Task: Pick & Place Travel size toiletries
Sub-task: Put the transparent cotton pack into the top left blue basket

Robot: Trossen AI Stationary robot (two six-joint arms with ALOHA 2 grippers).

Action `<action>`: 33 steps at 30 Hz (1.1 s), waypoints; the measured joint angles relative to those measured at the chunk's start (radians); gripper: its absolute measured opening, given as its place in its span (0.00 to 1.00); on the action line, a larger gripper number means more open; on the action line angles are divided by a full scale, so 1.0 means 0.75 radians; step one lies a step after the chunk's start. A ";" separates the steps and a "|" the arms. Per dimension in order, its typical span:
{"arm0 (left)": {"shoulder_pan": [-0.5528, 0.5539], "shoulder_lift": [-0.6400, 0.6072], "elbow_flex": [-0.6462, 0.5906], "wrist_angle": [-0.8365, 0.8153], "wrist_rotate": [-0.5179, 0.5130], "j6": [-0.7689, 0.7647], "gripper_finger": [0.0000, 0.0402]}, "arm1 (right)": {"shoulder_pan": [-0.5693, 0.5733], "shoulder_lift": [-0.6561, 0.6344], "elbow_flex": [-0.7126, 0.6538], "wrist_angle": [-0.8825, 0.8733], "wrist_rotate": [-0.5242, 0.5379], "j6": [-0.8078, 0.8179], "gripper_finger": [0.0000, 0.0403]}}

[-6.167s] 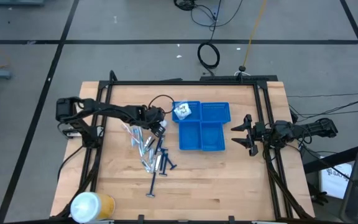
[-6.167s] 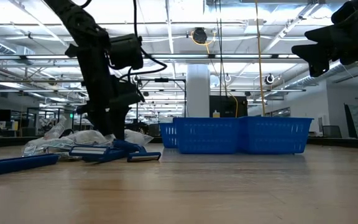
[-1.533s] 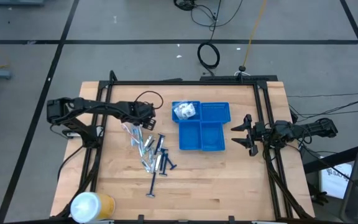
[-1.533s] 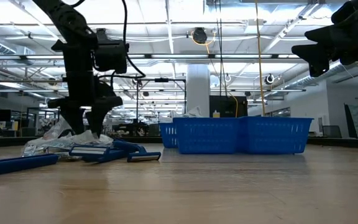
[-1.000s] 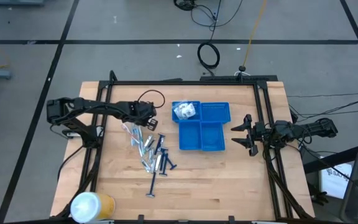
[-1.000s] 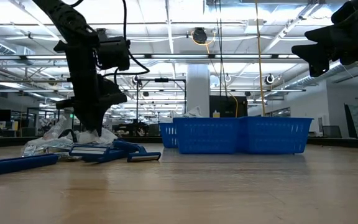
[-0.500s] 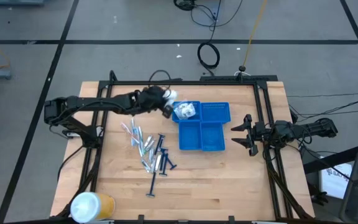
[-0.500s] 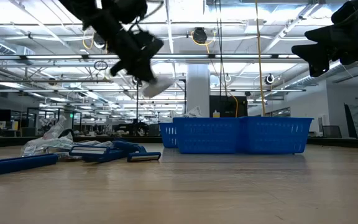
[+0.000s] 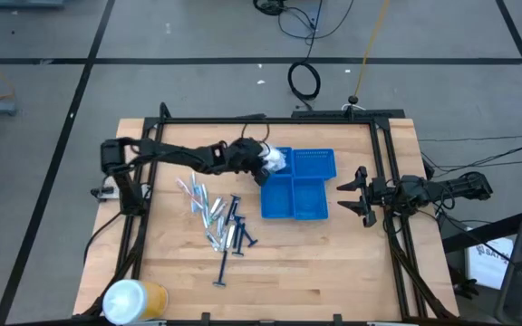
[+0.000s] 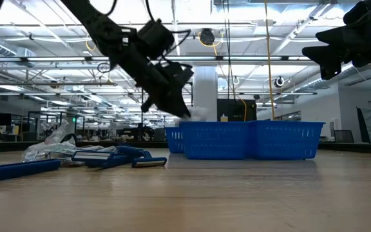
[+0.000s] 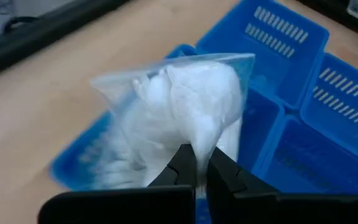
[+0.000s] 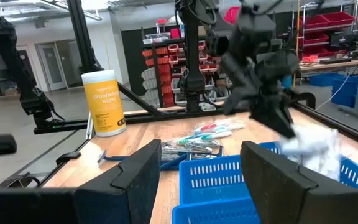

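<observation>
My left gripper (image 9: 263, 165) is shut on a crinkly clear-white packet (image 11: 179, 106) over the far-left compartment of the blue tray (image 9: 311, 210). In the low view the packet (image 10: 198, 115) sits at the height of the tray's rim. The other toiletries (image 9: 217, 217), pale sticks, silver tubes and dark blue razors, lie in a loose pile on the table left of the tray. My right gripper (image 9: 355, 196) stands open above the table right of the tray, holding nothing. My left gripper pinches the packet's edge (image 11: 196, 142) between its two fingertips. The fingers slant down from the table's left side. The packet sticks out past the fingertips, lifted clear of the table and over the tray's far-left compartment. Whether it touches anything inside that compartment I cannot tell.
A white-and-yellow roll (image 9: 134, 299) stands at the table's near-left corner. A black frame (image 9: 270, 119) runs around the table's far and side edges. Bare wood lies between the pile and the near edge.
My left gripper has lifted the packet off the pile and carried it up and toward the table's right. It has then come down over the tray's far-left compartment. The rest of the pile has stayed in place.
</observation>
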 joint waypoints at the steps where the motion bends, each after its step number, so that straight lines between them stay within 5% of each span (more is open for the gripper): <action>1: -0.001 0.025 0.001 0.012 0.006 -0.002 0.02 | 0.000 -0.001 0.000 0.001 0.000 0.000 0.52; 12: -0.002 0.135 0.002 0.026 0.015 -0.051 0.03 | 0.000 0.000 0.000 0.001 0.000 0.000 0.52; 21: -0.001 0.032 -0.002 -0.001 0.068 -0.033 0.06 | 0.000 0.000 0.000 0.001 0.000 0.000 0.52; 33: 0.002 -0.177 -0.002 -0.074 -0.107 0.082 0.51 | 0.000 -0.001 0.000 0.001 0.000 0.000 0.52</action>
